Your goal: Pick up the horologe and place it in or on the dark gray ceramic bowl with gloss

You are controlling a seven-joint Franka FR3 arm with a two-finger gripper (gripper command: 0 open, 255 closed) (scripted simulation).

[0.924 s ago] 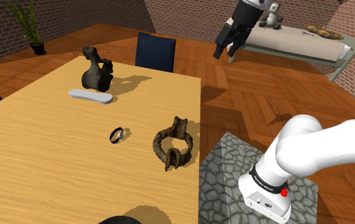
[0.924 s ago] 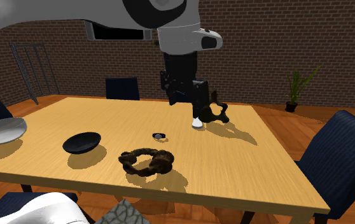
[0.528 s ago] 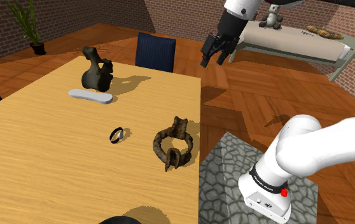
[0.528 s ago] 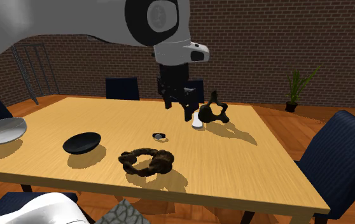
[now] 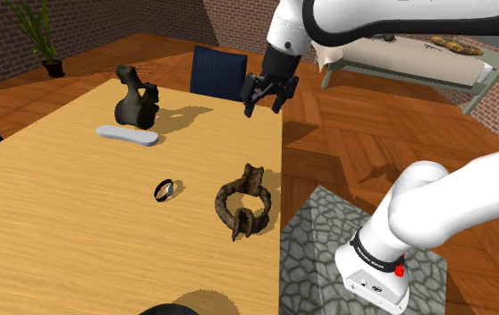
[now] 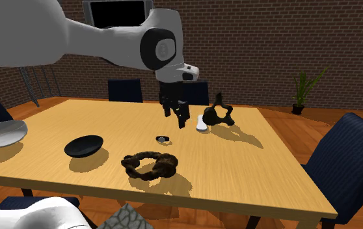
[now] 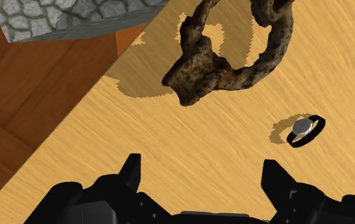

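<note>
table (image 5: 60, 206): light wood with a fine grain, it is carrying all the things; one long edge is running just beside the stand, with the plank floor (image 7: 17, 127) below it
arm (image 5: 391, 18): white with dark joints, it is arching from the stand toward the shoulder view's left
stand (image 5: 319, 242): a box with a grey cobble pattern; the wrist view is catching its corner past the table edge
brown ring (image 7: 198, 73): a rough, knobbly loop, lying near the stand-side edge
dark bowl (image 6: 84, 145): shallow and glossy; the second exterior view is giving it on its left, with bare wood between it and the watch
gripper (image 5: 262, 107): black, hanging above the table and touching nothing; in the wrist view its fingers (image 7: 130, 172) are standing wide apart with only wood between them
watch (image 7: 305, 129): the horologe, a small dark band with a pale round face, lying on open wood near the brown ring, well apart from every edge
</note>
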